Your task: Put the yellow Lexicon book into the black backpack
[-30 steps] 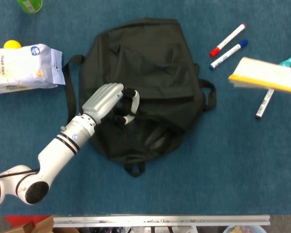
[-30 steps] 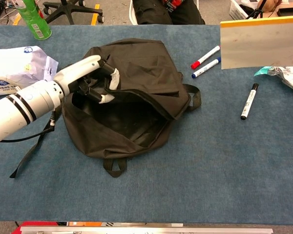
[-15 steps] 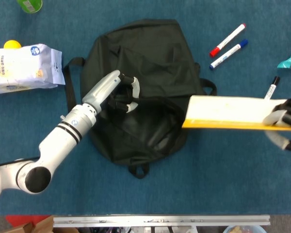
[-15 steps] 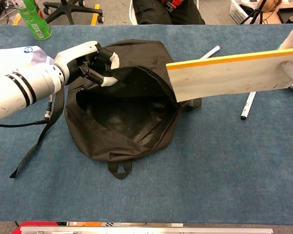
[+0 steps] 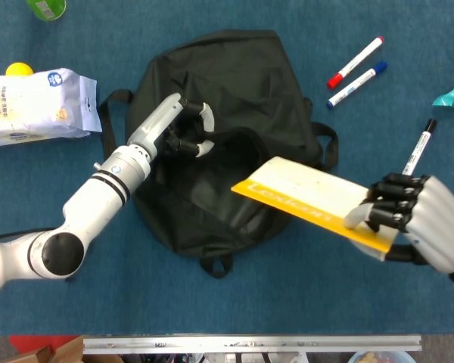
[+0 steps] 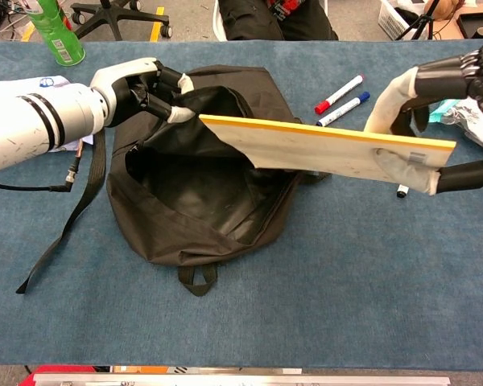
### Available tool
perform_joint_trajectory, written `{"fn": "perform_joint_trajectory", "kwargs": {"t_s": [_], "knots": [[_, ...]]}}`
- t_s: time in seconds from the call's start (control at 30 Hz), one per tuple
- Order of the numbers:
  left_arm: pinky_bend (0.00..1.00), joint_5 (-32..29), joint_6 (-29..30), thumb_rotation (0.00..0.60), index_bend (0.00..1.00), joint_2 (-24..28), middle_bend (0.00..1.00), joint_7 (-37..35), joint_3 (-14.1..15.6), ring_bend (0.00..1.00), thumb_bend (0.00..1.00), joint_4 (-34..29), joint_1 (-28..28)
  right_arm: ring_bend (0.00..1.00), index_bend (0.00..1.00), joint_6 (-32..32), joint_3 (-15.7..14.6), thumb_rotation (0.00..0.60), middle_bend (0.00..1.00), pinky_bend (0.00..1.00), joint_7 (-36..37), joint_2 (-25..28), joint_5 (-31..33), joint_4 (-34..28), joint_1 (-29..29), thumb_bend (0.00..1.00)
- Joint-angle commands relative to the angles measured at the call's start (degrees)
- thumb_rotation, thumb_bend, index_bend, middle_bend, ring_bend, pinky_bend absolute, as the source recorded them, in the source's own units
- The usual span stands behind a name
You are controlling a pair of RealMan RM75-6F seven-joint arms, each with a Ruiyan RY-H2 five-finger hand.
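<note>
Swung leftward since earlier: yellow Lexicon book, gripped by right robot hand, tip over black backpack mouth. Left robot hand holds flap up. Insertion step; next likely needs tilting down inside.

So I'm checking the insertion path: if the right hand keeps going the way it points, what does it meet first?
Probably the backpack: the book held by the right hand leads into its opening, though depth is unclear.

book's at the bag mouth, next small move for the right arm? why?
Probably tip the book's leading edge down and ease it into the backpack. The left robot hand holds the flap up, so the mouth gapes, and the right robot hand holds the book on edge, spine up, its front corner over the opening, not yet inside.
</note>
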Motion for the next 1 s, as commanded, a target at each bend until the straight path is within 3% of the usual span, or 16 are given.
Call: {"fn": "perform_joint_trajectory", "kwargs": {"t_s": [0.03, 0.47, 0.8, 1.0], "knots": [[0.53, -0.7, 0.0, 0.6, 0.69, 0.3, 0.57, 0.4, 0.0, 0.52, 0.39, -0.2, -0.3, 0.62, 0.92, -1.0, 0.0, 0.6, 0.79, 0.67, -0.4, -1.5, -0.2, -0.7, 0.9, 0.32], [0.53, -2.5, 0.1, 0.6, 0.69, 0.8, 0.56, 0.9, -0.2, 0.52, 0.39, -0.1, -0.9, 0.63, 0.92, -3.9, -0.1, 0.6, 0.8, 0.68, -1.3, -5.1, 0.5, -2.0, 2.9, 0.32], [0.53, -3.6, -0.4, 0.6, 0.69, 1.4, 0.56, 1.1, -0.4, 0.52, 0.39, -0.4, -1.3, 0.63, 0.92, -7.2, 0.1, 0.6, 0.8, 0.69, -1.1, -11.2, 3.0, 2.5, 5.0, 0.32], [0.53, -3.4, -0.6, 0.6, 0.68, 2.3, 0.56, 0.8, -0.5, 0.52, 0.39, -1.1, -1.0, 0.63, 0.92, -9.3, 0.1, 0.6, 0.8, 0.69, -1.6, -13.8, 4.2, 8.9, 6.4, 0.32]]}}
